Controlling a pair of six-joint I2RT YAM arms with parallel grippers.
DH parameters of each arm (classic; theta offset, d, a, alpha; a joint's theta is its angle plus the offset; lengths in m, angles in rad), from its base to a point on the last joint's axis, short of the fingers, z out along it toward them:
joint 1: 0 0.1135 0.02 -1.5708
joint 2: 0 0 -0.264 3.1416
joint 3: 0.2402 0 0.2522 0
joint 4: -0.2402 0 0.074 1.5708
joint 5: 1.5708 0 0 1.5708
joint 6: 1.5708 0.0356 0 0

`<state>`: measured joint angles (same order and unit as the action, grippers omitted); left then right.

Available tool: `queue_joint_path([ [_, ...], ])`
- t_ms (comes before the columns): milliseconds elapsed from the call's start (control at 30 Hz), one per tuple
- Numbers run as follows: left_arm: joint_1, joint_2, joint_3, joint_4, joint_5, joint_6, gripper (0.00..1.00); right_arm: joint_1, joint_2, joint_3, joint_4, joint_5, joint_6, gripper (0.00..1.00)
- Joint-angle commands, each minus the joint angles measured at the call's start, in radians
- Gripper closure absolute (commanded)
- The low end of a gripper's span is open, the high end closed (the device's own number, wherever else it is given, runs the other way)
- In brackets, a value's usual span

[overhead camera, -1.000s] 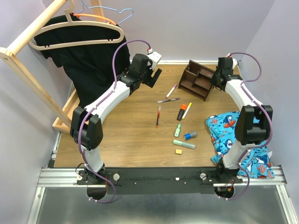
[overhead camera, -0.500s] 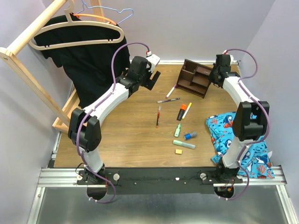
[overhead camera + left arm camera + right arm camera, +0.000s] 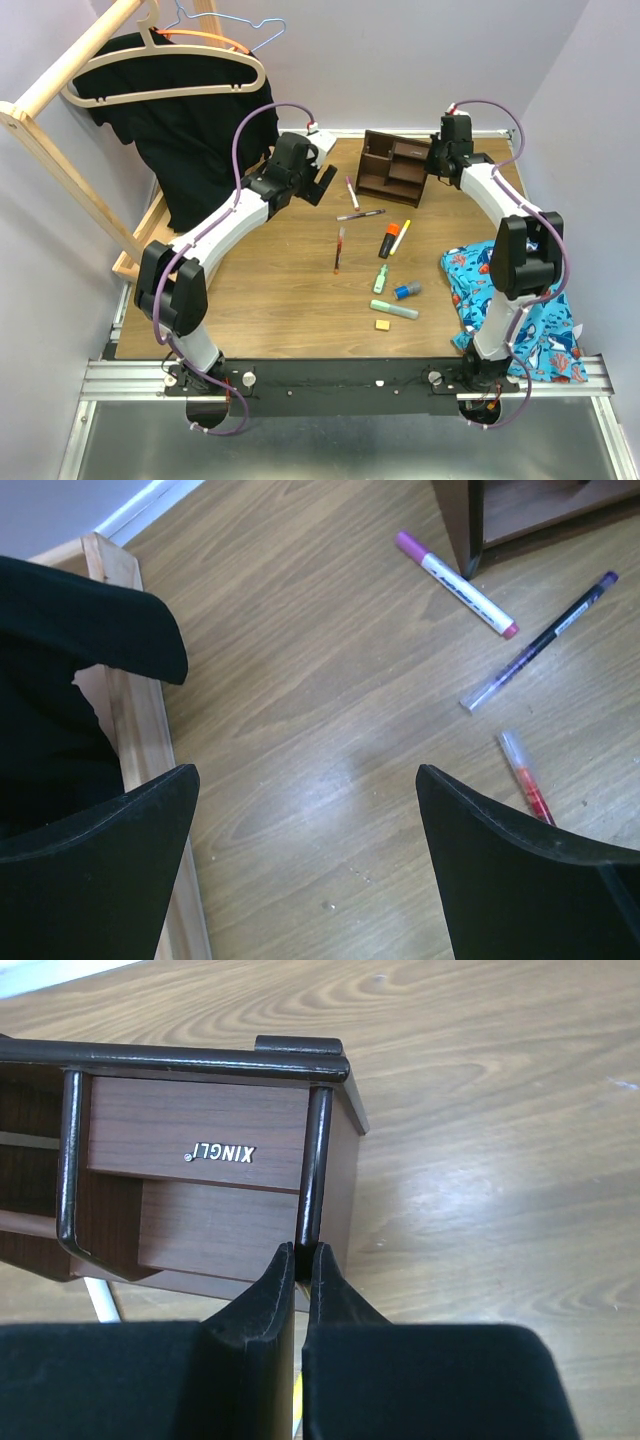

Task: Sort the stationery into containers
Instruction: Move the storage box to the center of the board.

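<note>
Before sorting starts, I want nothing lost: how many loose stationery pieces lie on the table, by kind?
Pens: 3 (pink pen, purple pen, red pen)
Highlighters: 4 (orange highlighter, yellow highlighter, short green highlighter, long green highlighter)
Blue-capped tube: 1
Eraser: 1
Total: 9

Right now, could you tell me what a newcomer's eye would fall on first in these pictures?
The dark brown organizer at the far side of the table, its thin wall pinched in the right pincer, draws the eye first. Next come the bright blue fish-print cloth at the near right and, in the middle, the loose orange highlighter and red pen.
</note>
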<state>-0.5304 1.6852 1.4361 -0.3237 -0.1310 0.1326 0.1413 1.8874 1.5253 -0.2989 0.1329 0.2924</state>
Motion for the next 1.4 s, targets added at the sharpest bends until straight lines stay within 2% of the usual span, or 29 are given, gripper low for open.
queue_joint_path([
  [0,-0.003,-0.039,-0.034,0.0,0.014,-0.013,0.01,0.038,0.042,0.01,-0.013,-0.11,-0.087,0.99],
  [667,-0.003,-0.028,-0.032,-0.017,0.031,-0.016,0.01,0.047,0.059,0.016,0.037,-0.127,-0.216,0.99],
  [1133,-0.002,-0.031,-0.031,-0.032,0.033,-0.021,0.01,0.047,0.134,0.098,0.06,-0.125,-0.228,0.99],
  [1200,-0.003,-0.038,-0.037,-0.031,0.03,-0.021,0.01,0.049,0.122,0.09,0.055,-0.118,-0.217,0.95],
  [1233,-0.002,-0.045,-0.04,-0.032,0.025,-0.021,0.01,0.047,0.105,0.088,0.052,-0.089,-0.211,0.8],
  [1267,-0.003,-0.05,-0.042,-0.032,0.024,-0.021,0.01,0.047,0.092,0.093,0.026,-0.064,-0.182,0.69],
  [1333,-0.003,-0.07,-0.039,-0.04,0.01,-0.024,0.01,0.047,0.056,0.11,-0.005,-0.023,-0.151,0.54],
  [1367,-0.003,-0.076,-0.037,-0.041,0.005,-0.027,0.01,0.047,0.008,0.111,-0.04,-0.027,-0.122,0.53],
])
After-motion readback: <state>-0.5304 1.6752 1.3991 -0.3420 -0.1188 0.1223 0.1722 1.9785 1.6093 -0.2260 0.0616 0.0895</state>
